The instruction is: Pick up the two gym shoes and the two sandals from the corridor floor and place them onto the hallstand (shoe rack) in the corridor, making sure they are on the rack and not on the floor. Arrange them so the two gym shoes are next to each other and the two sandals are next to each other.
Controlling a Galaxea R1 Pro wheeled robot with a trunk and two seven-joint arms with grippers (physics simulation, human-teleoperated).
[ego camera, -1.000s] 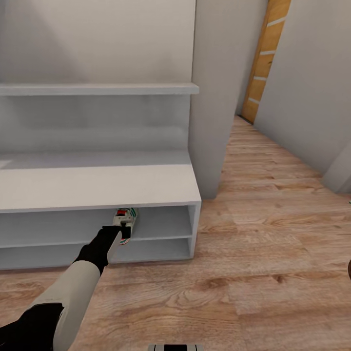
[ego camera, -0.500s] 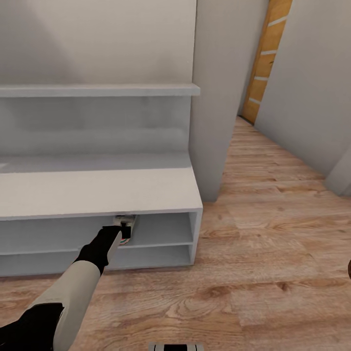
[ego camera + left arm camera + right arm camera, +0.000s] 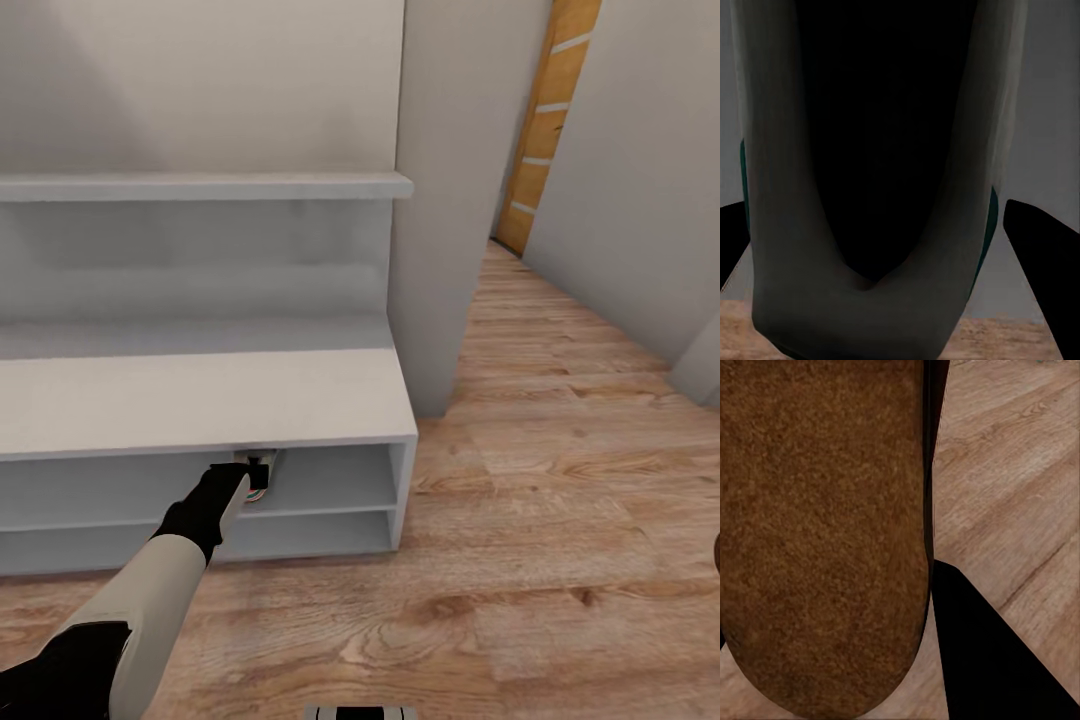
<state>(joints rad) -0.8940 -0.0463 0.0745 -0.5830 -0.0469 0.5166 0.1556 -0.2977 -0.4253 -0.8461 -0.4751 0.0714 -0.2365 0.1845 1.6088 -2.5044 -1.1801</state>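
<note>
Gym shoe [image 3: 257,472], white with a green stripe and a red patch, sits at the front edge of the upper open tier of the hallstand [image 3: 200,400], tucked just under the long bench top and toward the unit's right half. The left gripper [image 3: 250,478] is at the shoe, its dark fingers on either side of it; in the left wrist view the shoe's pale opening [image 3: 870,225] lies close between the two black fingers [image 3: 1042,255], with green trim at its edges, so the gripper is pinched on the shoe. Whether the sole rests on the tier board or hangs just above it cannot be told.

In the right wrist view a brown sandal [image 3: 825,532] with a rough, suede-like surface lies close along the right gripper's black finger [image 3: 975,652], over the corridor floor [image 3: 1012,472]. The other finger is hidden, so whether the right gripper is clamped on the sandal cannot be told.

The wood floor [image 3: 560,480] runs right and far toward a tan door [image 3: 550,110].
</note>
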